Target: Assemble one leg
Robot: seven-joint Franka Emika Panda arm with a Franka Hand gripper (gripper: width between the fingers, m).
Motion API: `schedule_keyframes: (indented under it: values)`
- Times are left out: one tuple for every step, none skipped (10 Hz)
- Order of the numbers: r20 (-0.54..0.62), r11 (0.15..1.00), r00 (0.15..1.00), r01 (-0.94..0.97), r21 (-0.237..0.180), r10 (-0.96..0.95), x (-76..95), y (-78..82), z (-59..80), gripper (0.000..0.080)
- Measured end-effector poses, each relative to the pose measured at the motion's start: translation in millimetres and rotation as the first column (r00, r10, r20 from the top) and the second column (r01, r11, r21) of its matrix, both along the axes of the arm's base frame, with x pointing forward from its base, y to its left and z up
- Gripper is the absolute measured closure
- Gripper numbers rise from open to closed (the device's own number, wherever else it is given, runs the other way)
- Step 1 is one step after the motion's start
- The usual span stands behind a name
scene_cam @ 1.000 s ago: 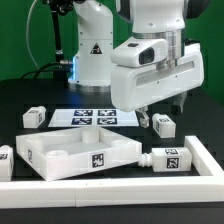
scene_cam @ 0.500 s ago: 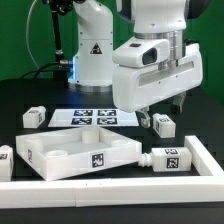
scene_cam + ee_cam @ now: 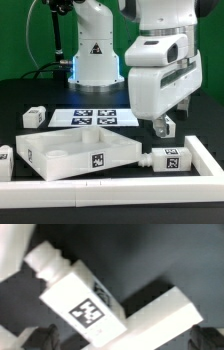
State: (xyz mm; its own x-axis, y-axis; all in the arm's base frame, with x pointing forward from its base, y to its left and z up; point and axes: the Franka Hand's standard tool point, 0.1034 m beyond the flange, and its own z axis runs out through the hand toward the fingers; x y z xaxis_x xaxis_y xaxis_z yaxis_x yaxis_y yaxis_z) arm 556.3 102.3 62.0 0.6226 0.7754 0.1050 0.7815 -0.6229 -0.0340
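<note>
A leg [image 3: 166, 126], a short white block with a black-and-white tag, lies on the black table at the exterior view's right. My gripper [image 3: 168, 117] hangs in front of it with its fingers apart and empty. In the wrist view the front-right leg [image 3: 85, 303] lies slantwise below my dark fingers [image 3: 44, 336], and my gripper [image 3: 125, 341] is open above it. The fingers do not touch it. The wide white square tabletop [image 3: 60, 152] lies in front at the left.
Other legs lie at the front right [image 3: 166, 158], at the left [image 3: 35, 117] and by the tabletop's left corner [image 3: 5, 160]. The marker board [image 3: 95, 117] lies behind the tabletop. A white rail [image 3: 205, 160] borders the table. Another white part [image 3: 165, 317] lies beside the leg.
The hand has turned about its vertical axis and shifted toward the exterior view's right, so it now hangs in front of the back-right leg. No part has moved.
</note>
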Motion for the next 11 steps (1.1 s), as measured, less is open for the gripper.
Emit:
schedule_keyframes:
  values:
    - [0.000,1.000,1.000,0.002,0.000,-0.002,0.2,-0.8,-0.1,0.0150]
    - [0.006,1.000,1.000,-0.019,-0.003,0.019,0.9,-2.2,0.0,0.0150]
    - [0.056,0.990,0.988,-0.141,-0.027,0.143,8.1,-7.6,1.0,0.0150]
    - [0.084,0.978,0.974,-0.206,-0.040,0.209,15.9,-8.1,-1.6,0.0150]
    - [0.089,0.961,0.957,-0.273,-0.045,0.276,27.0,-11.8,-8.4,0.0150]
    - [0.064,0.937,0.935,-0.347,-0.046,0.349,38.0,-14.8,-16.6,0.0150]
    - [0.038,0.929,0.929,-0.368,-0.039,0.369,47.4,-12.8,-19.3,0.0150]
    - [0.054,0.935,0.933,-0.353,-0.042,0.355,48.4,-12.6,-17.7,0.0150]
    - [0.051,0.935,0.934,-0.353,-0.042,0.355,46.3,-13.2,-18.7,0.0150]
    - [0.051,0.935,0.934,-0.352,-0.042,0.354,46.3,-13.5,-19.3,0.0150]
    - [0.050,0.935,0.934,-0.352,-0.042,0.354,46.1,-13.8,-19.6,0.0150]
